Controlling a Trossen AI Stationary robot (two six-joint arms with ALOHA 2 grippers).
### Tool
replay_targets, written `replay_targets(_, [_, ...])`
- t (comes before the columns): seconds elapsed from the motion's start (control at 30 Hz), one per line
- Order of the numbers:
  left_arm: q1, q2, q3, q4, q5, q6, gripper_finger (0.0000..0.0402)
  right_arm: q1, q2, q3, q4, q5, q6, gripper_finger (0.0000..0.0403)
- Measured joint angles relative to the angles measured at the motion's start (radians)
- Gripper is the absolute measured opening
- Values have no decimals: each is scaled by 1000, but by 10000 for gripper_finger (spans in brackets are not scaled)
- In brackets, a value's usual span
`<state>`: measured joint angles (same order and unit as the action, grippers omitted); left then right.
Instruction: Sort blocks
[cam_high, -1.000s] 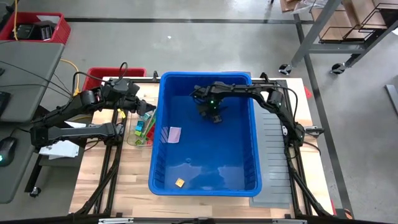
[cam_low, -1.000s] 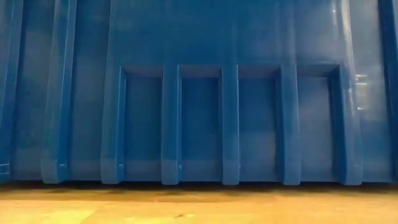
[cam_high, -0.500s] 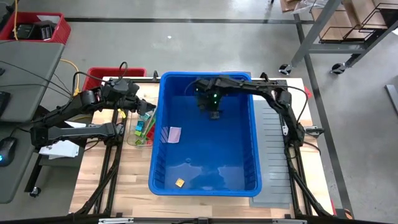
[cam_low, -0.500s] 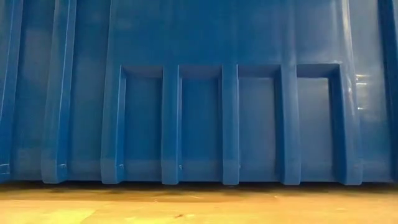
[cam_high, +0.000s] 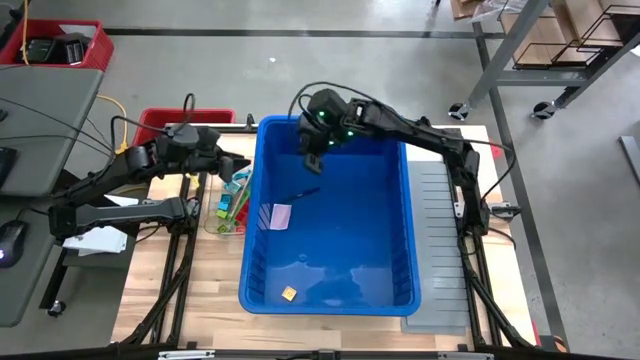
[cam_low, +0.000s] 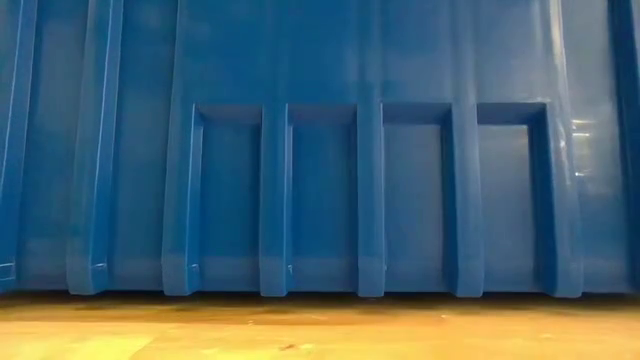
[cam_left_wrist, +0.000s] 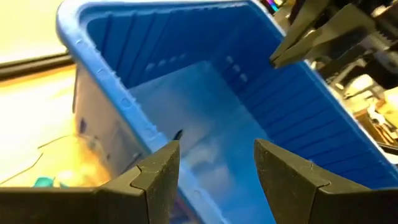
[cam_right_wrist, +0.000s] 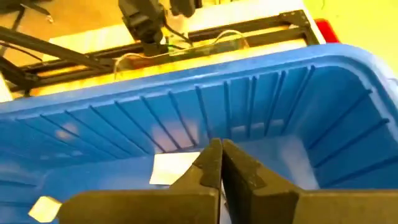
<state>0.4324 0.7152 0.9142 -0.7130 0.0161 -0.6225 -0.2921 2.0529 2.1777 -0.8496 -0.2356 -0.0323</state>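
Your right gripper (cam_high: 312, 160) hangs over the large blue plastic bin's (cam_high: 405, 240) far-left corner, fingers pressed together on nothing visible. Swing carefully; that rim is close. One small yellow block (cam_high: 288, 294) lies near the front wall. Your left gripper (cam_high: 238, 162) waits half-open and empty beside the bin's left rim.

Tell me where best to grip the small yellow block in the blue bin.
Take the yellow block by two opposite side faces, straight down from above. It lies alone on the blue bin floor, close to an end wall, so a sideways approach would likely hit that wall.
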Motion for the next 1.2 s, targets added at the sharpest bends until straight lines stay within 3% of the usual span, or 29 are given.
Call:
replay_targets(0.27, [0,-13,0,6,12,-7,202,49,63,-57,-67,1,70,18])
replay_targets(0.5, [-2,-13,0,2,77,-53,202,93,205,-166,15,13,49,124])
replay_targets(0.7, [-2,-13,0,0,70,-58,202,107,311,-167,172,126,-19,203])
replay_targets(0.93, [-2,-13,0,-1,61,-65,202,75,396,-167,218,125,-124,213])
replay_targets(1.07, [-2,-13,0,-4,49,-65,202,56,441,-161,232,59,-136,213])
replay_targets(1.2, [-1,-11,0,-18,48,-65,202,52,491,-153,199,63,-110,197])
